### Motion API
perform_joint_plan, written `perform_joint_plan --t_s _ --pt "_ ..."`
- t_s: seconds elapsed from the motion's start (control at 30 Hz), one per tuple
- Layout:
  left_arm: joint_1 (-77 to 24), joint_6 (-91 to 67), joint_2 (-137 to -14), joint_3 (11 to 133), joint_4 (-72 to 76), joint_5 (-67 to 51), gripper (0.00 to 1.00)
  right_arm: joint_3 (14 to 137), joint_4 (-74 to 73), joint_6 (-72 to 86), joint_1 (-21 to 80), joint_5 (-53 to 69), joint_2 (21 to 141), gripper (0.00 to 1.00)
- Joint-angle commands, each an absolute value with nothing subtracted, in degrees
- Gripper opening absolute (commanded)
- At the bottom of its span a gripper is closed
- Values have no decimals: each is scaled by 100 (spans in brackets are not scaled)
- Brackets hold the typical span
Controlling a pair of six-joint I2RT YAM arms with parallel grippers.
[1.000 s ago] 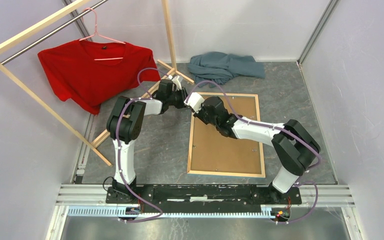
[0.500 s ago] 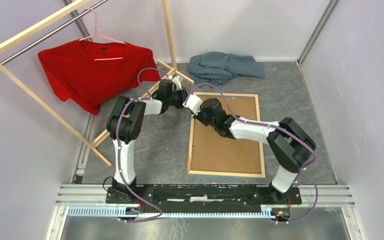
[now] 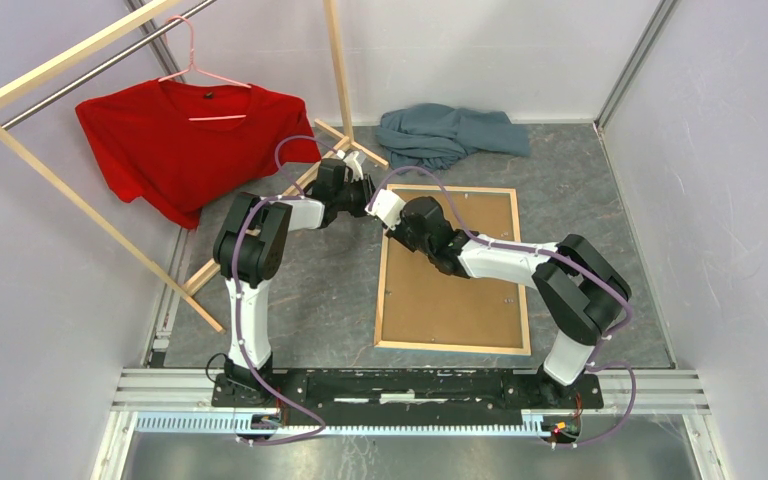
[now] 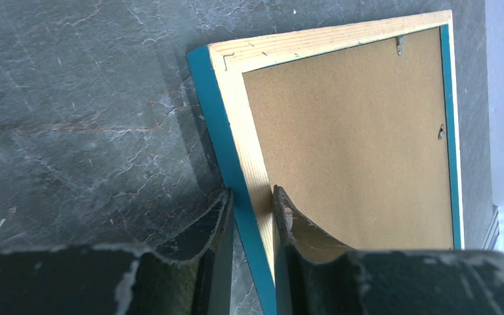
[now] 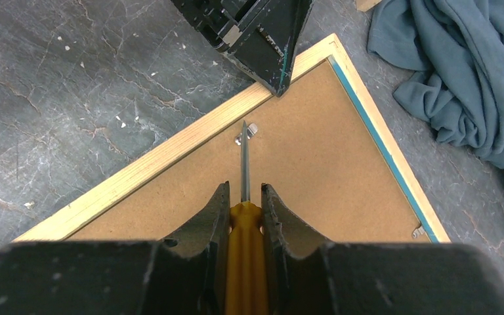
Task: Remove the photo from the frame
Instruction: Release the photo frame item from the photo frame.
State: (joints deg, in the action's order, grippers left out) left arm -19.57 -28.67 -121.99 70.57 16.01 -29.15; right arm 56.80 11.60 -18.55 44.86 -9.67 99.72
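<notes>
I have the frame [image 3: 381, 290] lying back-up on the grey table [image 3: 320, 300], right of centre, its pale wood rails around a brown backing board [image 3: 450, 290]. The photo itself is hidden from me; only the board shows. My left gripper [image 4: 252, 200] pinches the frame's left rail close to the far left corner, with one finger on the blue outer edge and the other on the inner side against the board. My right gripper [image 5: 244, 193] is pressed onto the orange handle of a screwdriver [image 5: 244, 236], which points to the far left, its tip touching a small metal tab [image 5: 246, 133] on the board just inside that same corner. A blue-grey cloth [image 3: 450, 133] lies crumpled just beyond the frame's far edge. A red shirt [image 3: 185, 135] hangs on the wooden rack [image 3: 60, 190] at far left.
</notes>
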Motion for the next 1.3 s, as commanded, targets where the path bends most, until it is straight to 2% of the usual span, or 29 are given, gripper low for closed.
perform_joint_plan --t_s 0.0,1.27 --pt "-1993 -2979 -12446 6979 1081 -2941 21 5824 1093 -1999 4455 -1214 9908 0" --pt "-2001 -2979 -12535 6996 1081 -2934 21 5855 1341 -2059 4459 -1243 9811 0"
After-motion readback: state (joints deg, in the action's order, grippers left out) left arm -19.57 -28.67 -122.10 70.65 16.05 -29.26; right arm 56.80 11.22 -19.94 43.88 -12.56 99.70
